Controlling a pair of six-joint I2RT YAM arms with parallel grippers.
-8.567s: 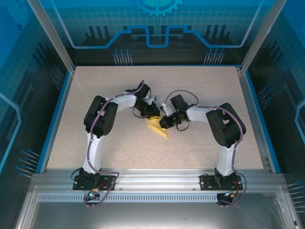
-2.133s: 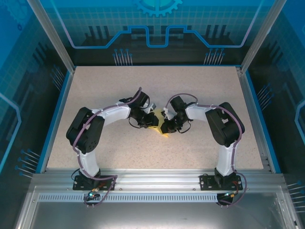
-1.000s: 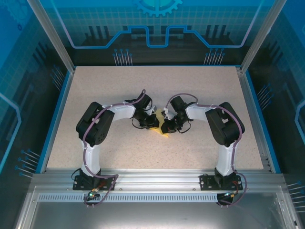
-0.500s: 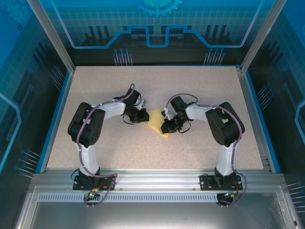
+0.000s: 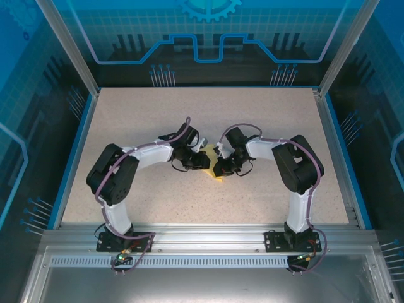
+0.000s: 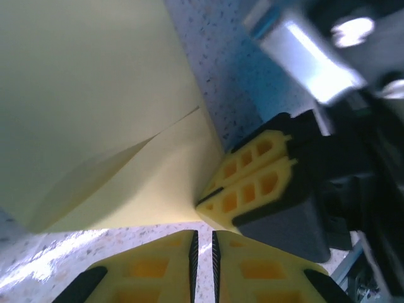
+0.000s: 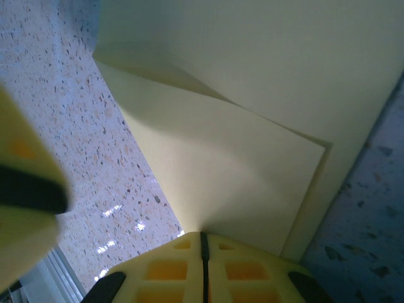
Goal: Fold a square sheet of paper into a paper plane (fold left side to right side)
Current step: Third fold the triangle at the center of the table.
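Note:
The square sheet of paper lies folded into a yellow wedge at the table's middle, mostly under both wrists. In the left wrist view the paper shows a creased flap running to the right gripper's fingers, which pinch its corner. My left gripper sits just short of the paper's edge, jaws all but shut with bare table in the thin slit. My right gripper is shut on the paper, whose top layer lifts into its tips.
Speckled beige table with a blue raised rim and glass walls around it. Both arms bend inward and their wrists almost touch at the centre. Open tabletop lies to the left, right and back.
Half a second ago the left gripper had drawn back to the left, uncovering the paper; now it is back against the paper beside the right gripper. The right arm moved a little earlier but is now still.

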